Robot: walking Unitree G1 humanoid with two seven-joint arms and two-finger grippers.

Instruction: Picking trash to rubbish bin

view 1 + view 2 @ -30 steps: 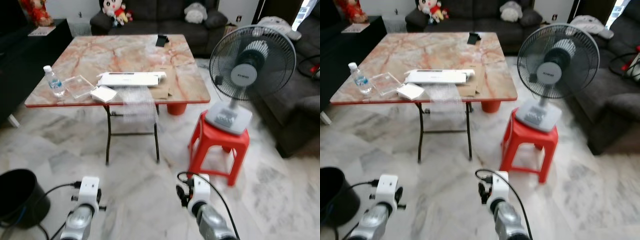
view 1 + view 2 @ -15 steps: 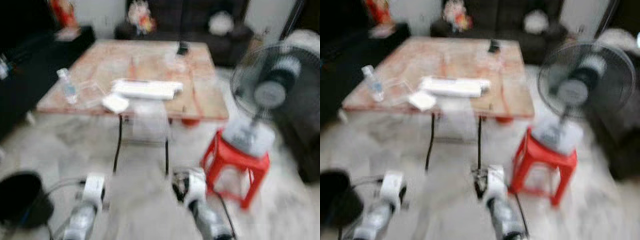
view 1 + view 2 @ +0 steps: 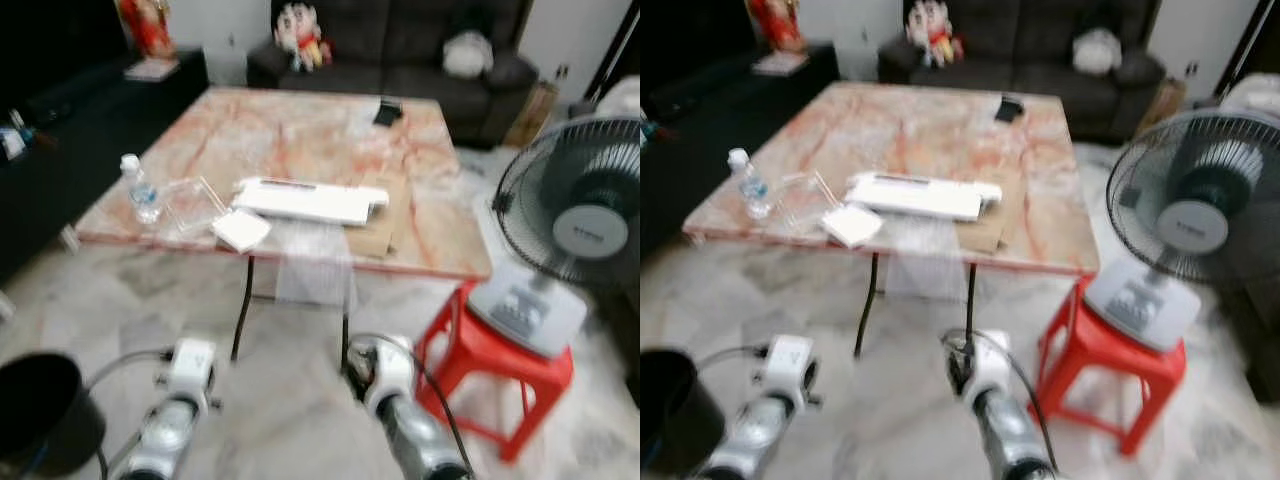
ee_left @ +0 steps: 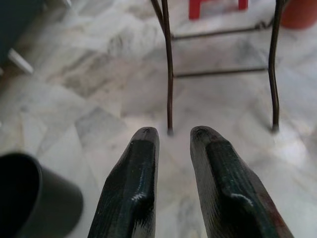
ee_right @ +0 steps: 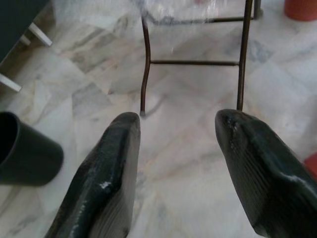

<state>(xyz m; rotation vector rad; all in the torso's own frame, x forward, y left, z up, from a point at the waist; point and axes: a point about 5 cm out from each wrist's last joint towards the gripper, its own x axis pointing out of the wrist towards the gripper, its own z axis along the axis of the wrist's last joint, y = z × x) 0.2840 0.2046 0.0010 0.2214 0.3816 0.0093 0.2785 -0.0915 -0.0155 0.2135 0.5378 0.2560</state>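
A marble-topped table (image 3: 300, 130) stood ahead on the pale tiled floor (image 4: 99, 99), and the trash lay along its near edge — a water bottle (image 3: 141, 190) at the robot's left, a clear plastic tray (image 3: 195, 203) beside it, a white packet (image 3: 241, 230), a long white box (image 3: 310, 201) on brown cardboard (image 3: 380, 225), and a sheet of bubble wrap (image 3: 315, 262) hanging over the edge. The black rubbish bin (image 3: 40, 415) sat on the floor at the far left. Both arms were held low over the floor. The left gripper (image 4: 173, 136) had its fingers nearly together with a narrow gap — holding nothing. The right gripper (image 5: 178, 119) was spread wide and empty. A fan (image 3: 575, 225) rested on a red stool (image 3: 495, 365) to the right.
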